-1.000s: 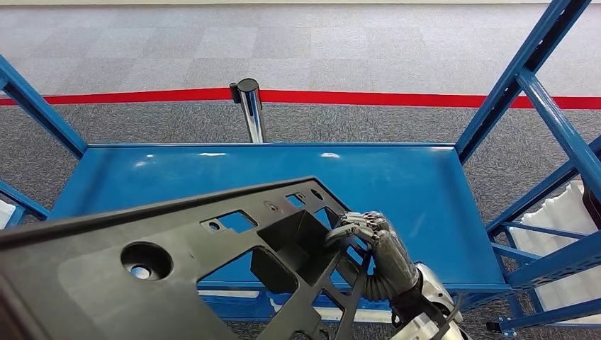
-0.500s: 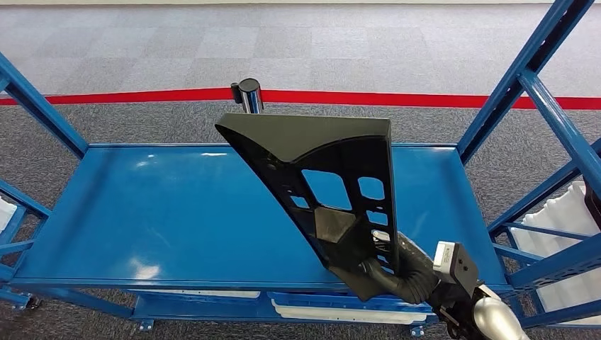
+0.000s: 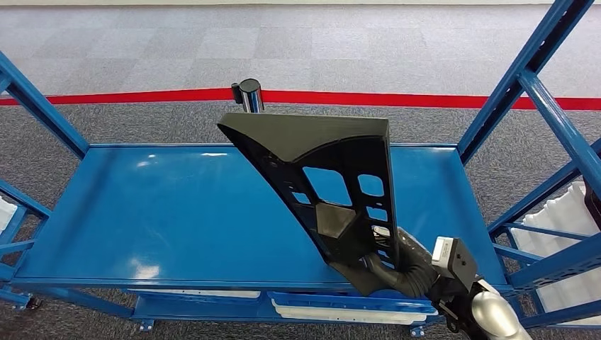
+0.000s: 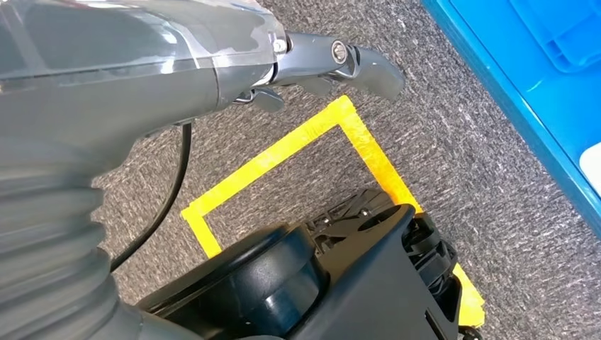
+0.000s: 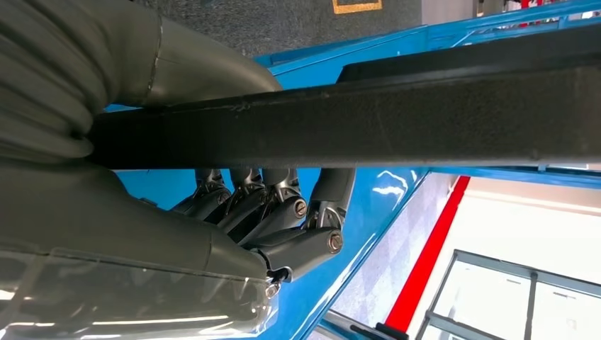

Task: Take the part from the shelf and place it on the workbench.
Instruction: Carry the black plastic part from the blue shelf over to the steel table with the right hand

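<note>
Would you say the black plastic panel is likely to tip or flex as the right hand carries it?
The black plastic panel holds its shape, so probably stiff. The right hand grips its low corner, so it may swing.

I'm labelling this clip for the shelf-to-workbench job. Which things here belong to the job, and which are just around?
Job:
black part, held upright
right hand, gripping its lower end
blue shelf

Just around:
left hand, holding nothing
chrome post
red floor line
yellow floor tape

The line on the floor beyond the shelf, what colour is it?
Red line, clearest in the head view.
</note>
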Controlling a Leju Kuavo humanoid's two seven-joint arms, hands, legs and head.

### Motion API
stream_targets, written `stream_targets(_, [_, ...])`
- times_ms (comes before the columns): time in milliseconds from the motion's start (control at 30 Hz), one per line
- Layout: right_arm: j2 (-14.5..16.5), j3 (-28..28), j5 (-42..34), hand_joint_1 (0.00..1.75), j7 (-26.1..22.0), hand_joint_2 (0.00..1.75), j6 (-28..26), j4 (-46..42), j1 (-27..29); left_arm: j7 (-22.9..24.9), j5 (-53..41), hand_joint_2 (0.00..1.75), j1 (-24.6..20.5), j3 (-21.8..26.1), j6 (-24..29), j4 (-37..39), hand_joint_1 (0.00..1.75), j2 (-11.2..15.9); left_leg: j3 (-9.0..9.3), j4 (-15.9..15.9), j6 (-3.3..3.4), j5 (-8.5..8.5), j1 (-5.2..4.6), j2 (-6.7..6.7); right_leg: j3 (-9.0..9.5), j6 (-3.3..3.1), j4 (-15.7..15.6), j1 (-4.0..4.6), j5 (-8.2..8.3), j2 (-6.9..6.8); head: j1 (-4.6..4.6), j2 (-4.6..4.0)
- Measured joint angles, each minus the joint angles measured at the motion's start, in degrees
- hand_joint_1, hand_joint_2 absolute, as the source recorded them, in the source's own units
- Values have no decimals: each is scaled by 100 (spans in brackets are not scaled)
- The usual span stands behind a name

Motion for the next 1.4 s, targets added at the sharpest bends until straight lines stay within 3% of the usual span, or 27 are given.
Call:
stream_targets(300, [470,57,29,175,-231,175,82,2,-29,35,-102,175,0,-1,-19,0,0,0,-6,-1,0,0,2,0,-4,0,2,2,0,0,-1,0])
stream_targets(567, [857,98,-186,175,-155,175,144,-60,-369,47,-128,175,-1,-1,-21,0,0,0,-7,-1,0,1,0,0,-6,0,2,1,0,0,2,0])
stream_targets(1400, [995,160,-187,175,-108,175,59,-214,-607,-4,-184,175,-17,5,287,-2,0,0,-7,0,0,0,0,-1,-8,0,2,1,0,0,1,0])
